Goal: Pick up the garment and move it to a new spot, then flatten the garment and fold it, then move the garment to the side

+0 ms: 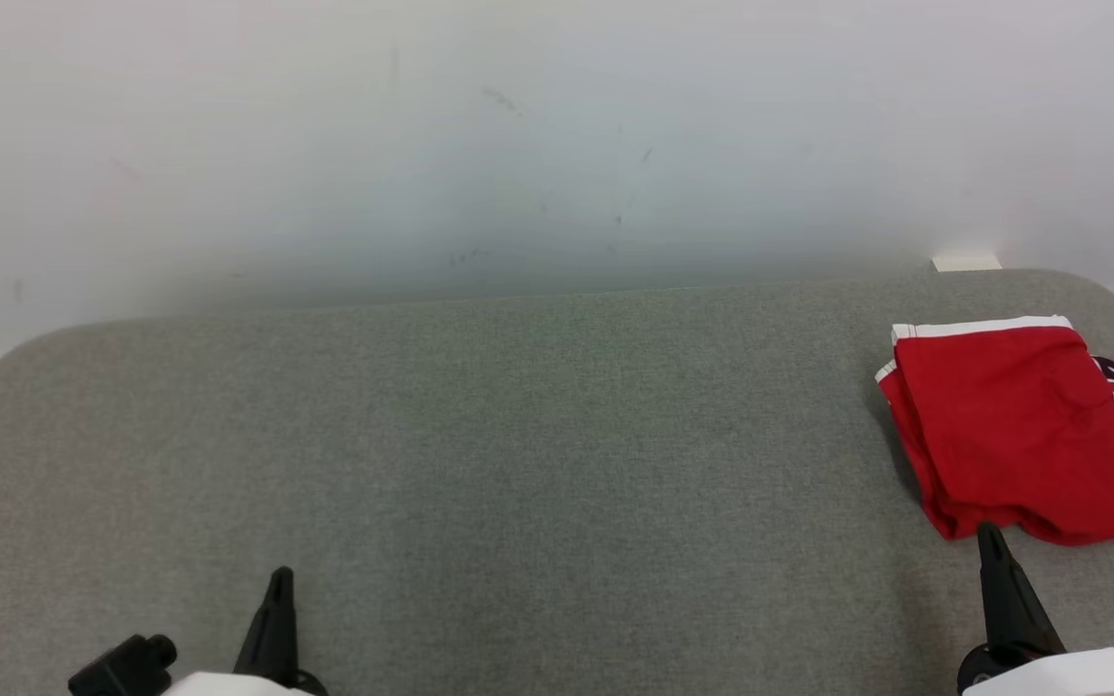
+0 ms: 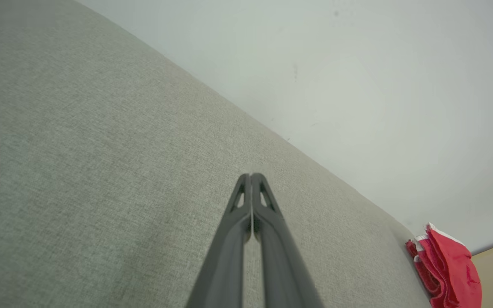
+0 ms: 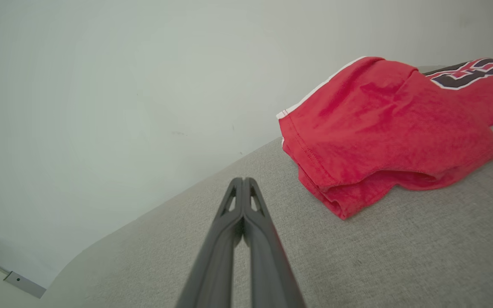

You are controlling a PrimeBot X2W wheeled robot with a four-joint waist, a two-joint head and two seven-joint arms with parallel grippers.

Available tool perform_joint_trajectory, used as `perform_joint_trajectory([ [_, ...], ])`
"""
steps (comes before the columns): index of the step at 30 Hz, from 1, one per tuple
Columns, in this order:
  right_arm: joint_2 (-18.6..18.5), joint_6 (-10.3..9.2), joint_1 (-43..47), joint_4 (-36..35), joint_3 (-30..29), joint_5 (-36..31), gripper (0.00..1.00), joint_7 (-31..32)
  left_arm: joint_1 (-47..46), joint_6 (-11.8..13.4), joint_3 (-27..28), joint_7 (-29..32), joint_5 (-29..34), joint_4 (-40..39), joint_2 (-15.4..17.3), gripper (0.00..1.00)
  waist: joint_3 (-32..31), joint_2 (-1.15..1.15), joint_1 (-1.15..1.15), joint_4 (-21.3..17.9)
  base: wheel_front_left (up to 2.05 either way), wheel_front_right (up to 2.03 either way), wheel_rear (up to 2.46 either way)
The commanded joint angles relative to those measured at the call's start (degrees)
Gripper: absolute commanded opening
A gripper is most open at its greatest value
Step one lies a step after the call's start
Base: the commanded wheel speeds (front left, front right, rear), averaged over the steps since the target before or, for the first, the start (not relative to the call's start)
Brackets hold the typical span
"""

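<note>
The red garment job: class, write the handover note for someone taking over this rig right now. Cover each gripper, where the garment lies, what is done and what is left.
Left gripper: shut, empty, above bare table.
Right gripper: shut, empty, just short of the garment, not touching it.
Where the garment is: red, folded in layers, at the table's right end, partly past the head view's edge.
Done: judging by how it lies, it is folded and set to the side.
Left: probably nothing; perhaps check that the fold is tidy.
</note>
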Motion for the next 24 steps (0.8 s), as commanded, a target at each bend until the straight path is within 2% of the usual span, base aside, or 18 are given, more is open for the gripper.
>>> perform_joint_trajectory([
  [1,-0.05,0.01,-1.38,-0.95,-0.72,1.76,0.0,0.35,-1.54,-0.21,0.51,0.4,-2.01,-1.06,0.26,0.0,0.01,0.0,0.0,0.06,0.0,0.0,0.0],
  [24,1.02,0.02,-1.71,-1.15,-4.24,16.35,0.0,4.83,-2.08,-0.89,2.43,5.06,-19.28,-2.32,0.38,0.0,0.22,0.0,0.0,1.07,0.0,0.0,0.0],
])
